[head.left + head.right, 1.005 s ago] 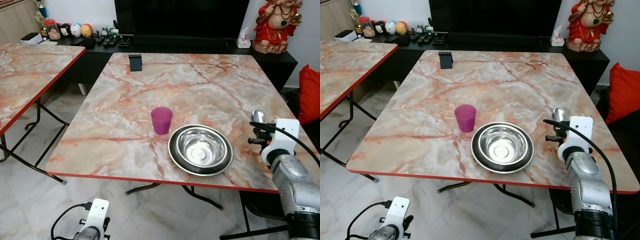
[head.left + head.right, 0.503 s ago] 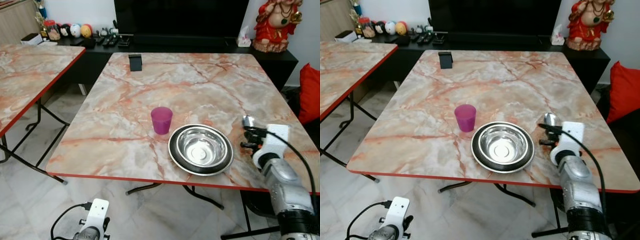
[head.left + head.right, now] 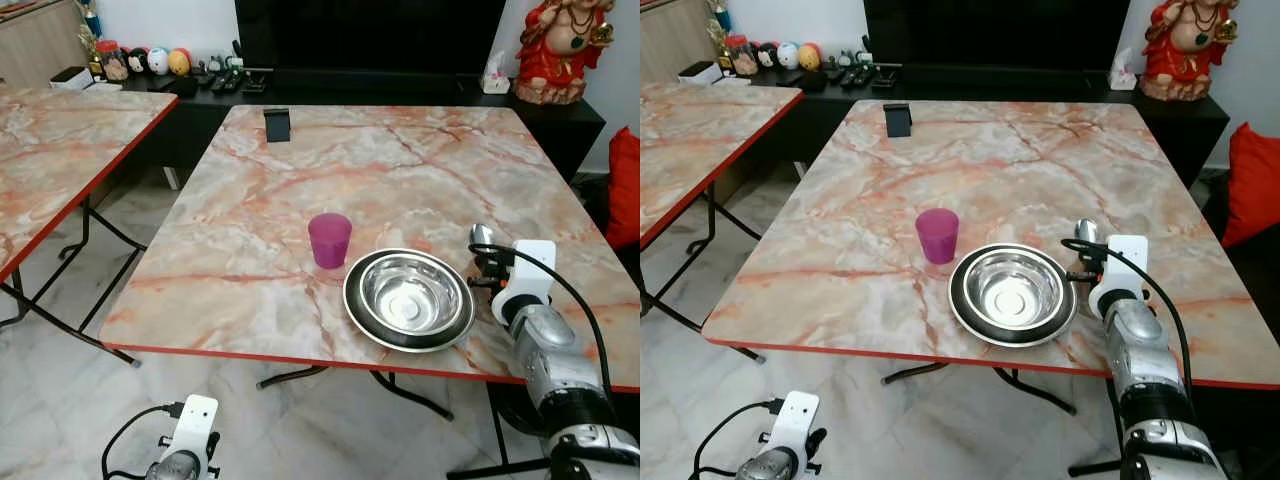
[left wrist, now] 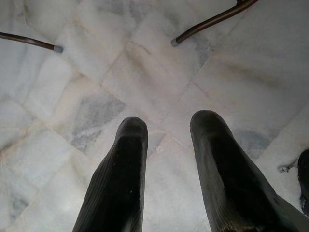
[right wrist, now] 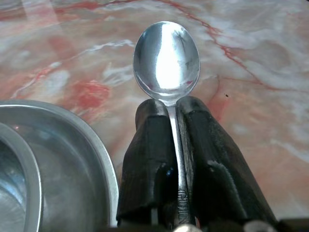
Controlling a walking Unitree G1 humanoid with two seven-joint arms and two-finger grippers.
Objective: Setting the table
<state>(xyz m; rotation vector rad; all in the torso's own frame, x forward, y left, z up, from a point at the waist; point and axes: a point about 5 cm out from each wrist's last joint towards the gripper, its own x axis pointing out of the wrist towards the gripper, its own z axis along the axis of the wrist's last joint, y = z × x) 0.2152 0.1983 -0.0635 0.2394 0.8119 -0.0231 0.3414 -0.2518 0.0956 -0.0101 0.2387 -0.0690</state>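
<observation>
A steel bowl (image 3: 408, 297) sits inside a dark-rimmed plate (image 3: 350, 306) near the front edge of the marble table (image 3: 380, 180). A purple cup (image 3: 329, 240) stands just left of it. My right gripper (image 3: 484, 262) hovers right beside the plate's right rim, shut on a metal spoon (image 5: 166, 58) whose bowl sticks out past the fingertips (image 5: 194, 107). In the right wrist view the plate's rim (image 5: 91, 145) lies close beside the fingers. My left gripper (image 4: 166, 128) hangs open low over the tiled floor.
A small black object (image 3: 277, 124) stands at the table's far left part. A second marble table (image 3: 50, 160) is to the left. A dark TV cabinet (image 3: 380, 85) with a red statue (image 3: 560, 50) runs along the back. A red cushion (image 3: 627, 185) lies at the right.
My right gripper with the spoon has moved left, closer to the plate's right rim. The view has shifted slightly.
</observation>
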